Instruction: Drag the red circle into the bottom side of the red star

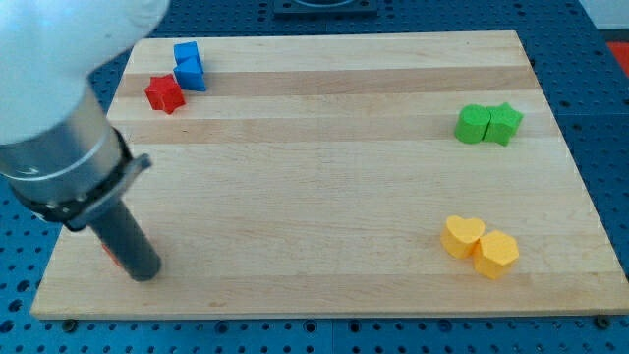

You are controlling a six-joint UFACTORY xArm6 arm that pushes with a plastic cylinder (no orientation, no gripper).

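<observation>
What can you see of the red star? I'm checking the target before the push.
The red star is a small, solid, matte red block with a star outline, lying flat on the wooden board near the view's top left corner. Its upper right side looks in contact with the blue blocks. Its bottom side is free. My tip is far below it, near the view's bottom left, by a sliver of red showing beside the rod.

No text, label, brand, number or sign can be read anywhere — not on the wooden board [324,177], not on the arm's pale housing [59,59] at ten o'clock, and not on any coloured block; their faces are plain.
</observation>
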